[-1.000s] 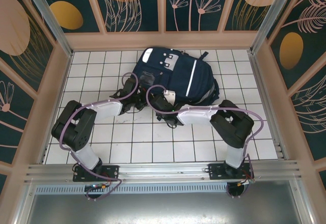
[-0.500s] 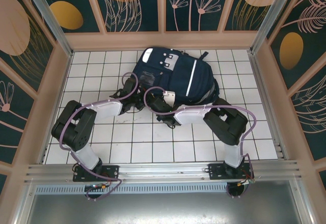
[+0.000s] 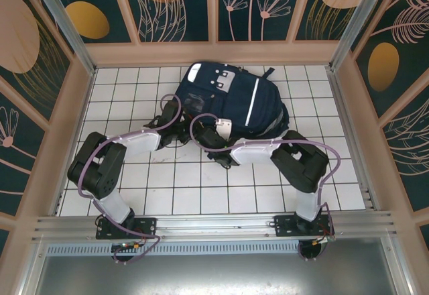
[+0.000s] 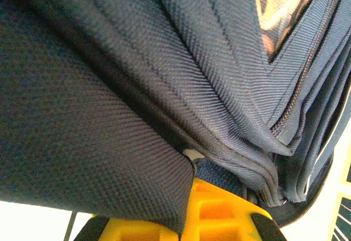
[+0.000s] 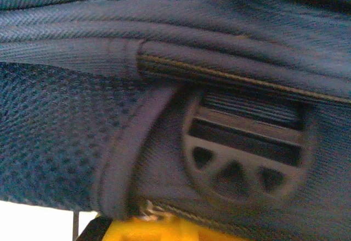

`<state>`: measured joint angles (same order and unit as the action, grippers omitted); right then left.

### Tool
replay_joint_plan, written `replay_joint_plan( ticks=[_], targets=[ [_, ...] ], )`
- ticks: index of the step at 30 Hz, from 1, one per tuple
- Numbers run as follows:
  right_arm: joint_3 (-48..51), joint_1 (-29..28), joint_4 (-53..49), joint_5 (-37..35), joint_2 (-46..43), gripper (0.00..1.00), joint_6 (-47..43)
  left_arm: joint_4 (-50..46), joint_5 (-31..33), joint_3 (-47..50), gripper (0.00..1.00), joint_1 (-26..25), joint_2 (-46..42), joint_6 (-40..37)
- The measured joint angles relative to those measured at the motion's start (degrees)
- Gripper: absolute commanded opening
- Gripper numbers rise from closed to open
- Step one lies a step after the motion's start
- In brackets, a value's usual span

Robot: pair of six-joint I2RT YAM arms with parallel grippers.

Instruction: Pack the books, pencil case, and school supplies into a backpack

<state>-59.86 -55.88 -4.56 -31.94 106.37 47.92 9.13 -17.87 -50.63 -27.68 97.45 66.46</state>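
- The backpack (image 3: 231,100) lies flat toward the far middle of the white-tiled desk (image 3: 201,188); its inside is hidden, so what it holds cannot be told
- In the left wrist view its zip (image 4: 299,87) runs down between stacked folds of navy cloth
- Both arms reach to the backpack's near edge, the left arm at its near-left corner, the right arm at the middle of that edge
- The left fingers (image 4: 219,213) are pressed together, with a fold of navy cloth draped over their yellow tips; whether cloth is caught between them I cannot tell
- The right fingers (image 5: 164,227) are pressed together just beneath a round dark buckle (image 5: 247,153) and a mesh panel (image 5: 49,137)
- Compared with a second ago the right fingers have closed and the right arm's elbow has drawn inward to the left; the backpack and the left arm keep their places
- The backpack is navy, with a thin white stripe (image 3: 253,102) along its right half and a grey patch (image 3: 193,74) at its far end
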Motion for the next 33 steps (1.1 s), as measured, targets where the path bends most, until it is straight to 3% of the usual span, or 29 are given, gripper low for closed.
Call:
replay_joint_plan(
  ticks=[17, 25, 33],
  targets=[
    [13.44, 2.32, -10.1, 1.01, -18.97, 0.0, 5.38, -6.4, -2.89, 3.61, 0.0, 16.68, -7.1, -4.81],
    [12.96, 4.76, -10.67, 2.49, -18.64, 0.0, 4.5, -2.97, -4.22, 5.84, 0.0, 17.09, -7.28, -4.66],
    [10.56, 13.22, -9.97, 3.61, -13.73, 0.0, 0.66, 2.4, -2.32, 7.45, 0.0, 11.45, -4.13, -1.86]
  ],
)
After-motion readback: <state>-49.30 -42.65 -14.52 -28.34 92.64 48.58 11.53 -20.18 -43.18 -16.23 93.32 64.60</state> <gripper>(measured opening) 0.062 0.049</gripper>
